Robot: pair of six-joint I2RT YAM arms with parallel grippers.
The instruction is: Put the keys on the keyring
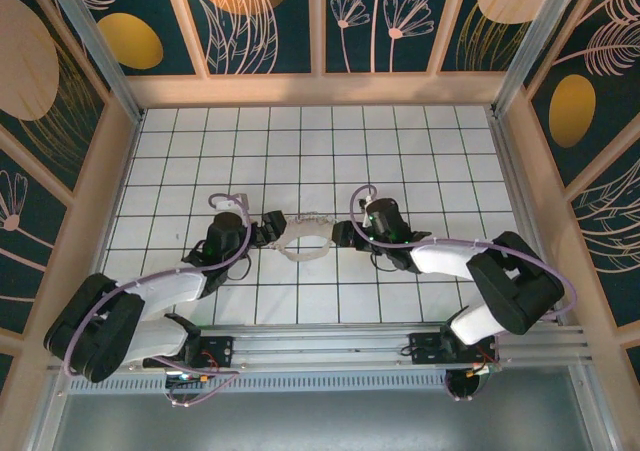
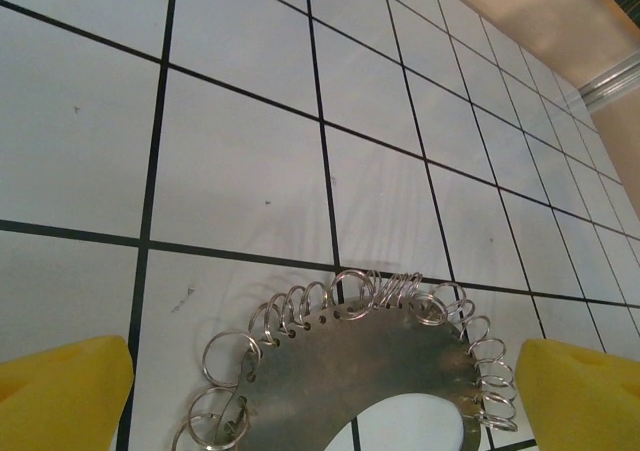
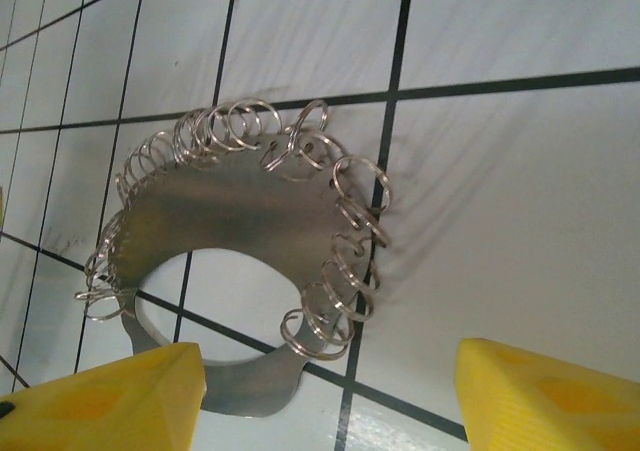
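White tiled floor (image 1: 300, 141) lies inside flowered walls (image 1: 270, 21). From above, the keyring (image 1: 305, 239) sits mid-floor, just between the left gripper (image 1: 272, 229) and the right gripper (image 1: 343, 233), with bare tiles on towards the back wall. The left wrist view adds detail: a flat metal crescent edged with small wire rings (image 2: 225, 356), between widely spread yellow fingers (image 2: 60, 391). The right wrist view shows the crescent's hollow and its lower tip beside one of that gripper's own spread fingertips (image 3: 100, 401); open tiles lie rightward.
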